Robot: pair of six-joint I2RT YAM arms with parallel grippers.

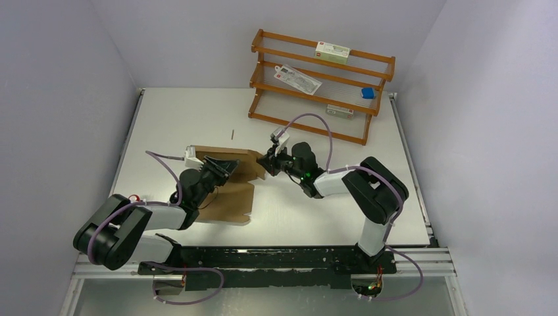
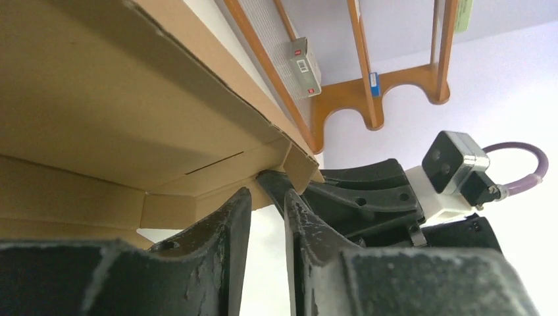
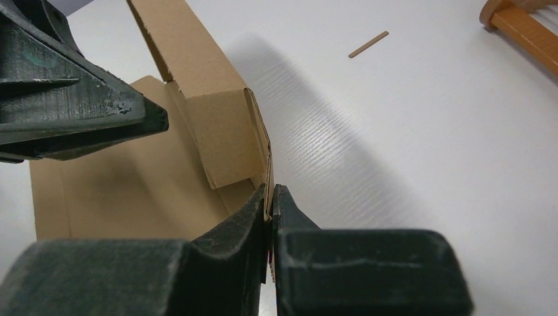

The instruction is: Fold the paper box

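Observation:
The paper box [image 1: 230, 191] is plain brown cardboard, lying partly folded at the table's middle left with its far wall raised. My right gripper [image 1: 266, 161] is shut on the thin edge of the box's right end flap [image 3: 266, 171], pinched between the tips of that gripper [image 3: 270, 191]. My left gripper [image 1: 227, 168] reaches over the box interior. In the left wrist view its jaws [image 2: 266, 191] stand a narrow gap apart, empty, tips just under the raised wall [image 2: 131, 99]. It also shows in the right wrist view [image 3: 151, 120].
A wooden rack [image 1: 322, 79] stands at the back right with a white and green carton [image 1: 332, 51], a flat packet [image 1: 297, 78] and a small blue object [image 1: 368, 93]. A thin stick [image 1: 233, 134] lies behind the box.

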